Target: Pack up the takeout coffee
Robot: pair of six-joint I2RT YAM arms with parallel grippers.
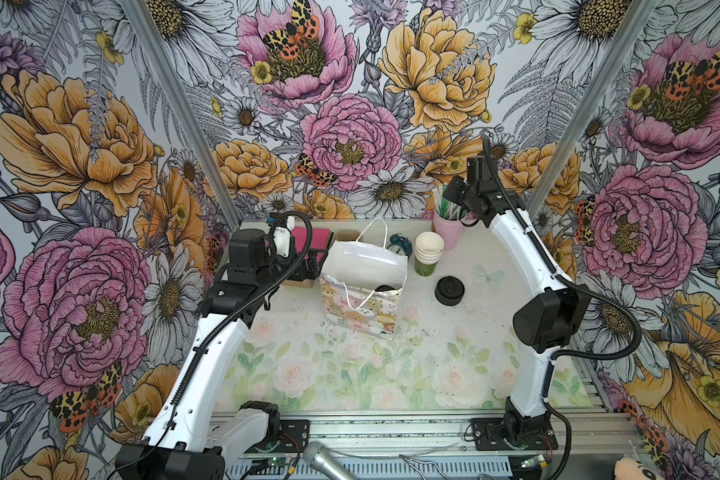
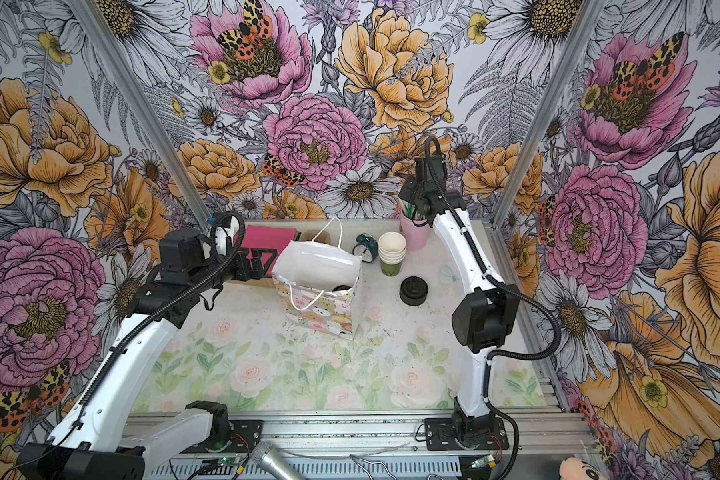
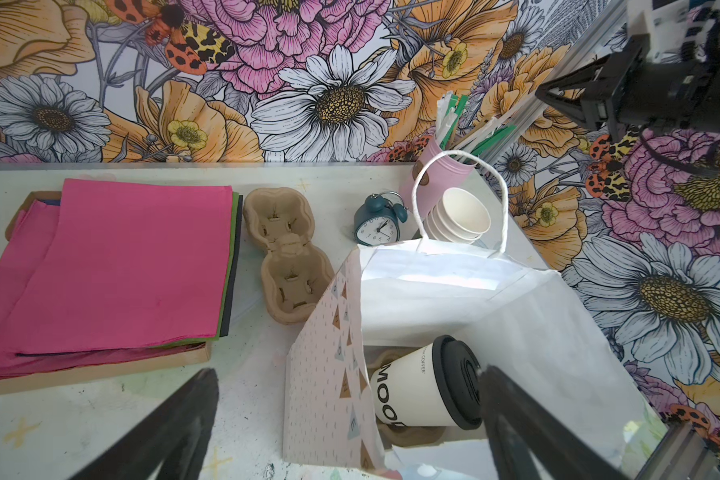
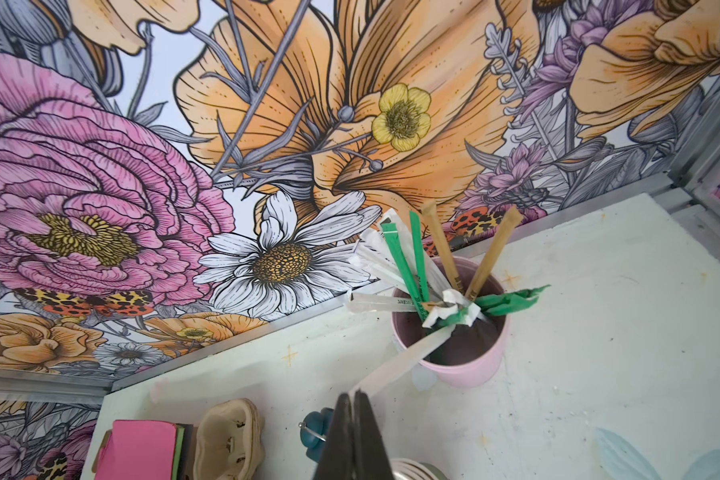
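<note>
Left wrist view: the takeout coffee lies tilted inside the gift bag, just ahead of the released, wide-spread left end effector. Well apart from it, the right end effector is clenched on a white wrapped straw at the pink cup.

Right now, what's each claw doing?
Left claw: open, holding nothing.
Right claw: shut, seemingly pinching a white wrapped straw from the pink cup.

Floral wallpaper of pink, orange and white blooms with spotted moths covers the back and side walls, joined by aluminium posts. The evenly lit tabletop bears a pale rose print, with a metal rail along its front edge.
</note>
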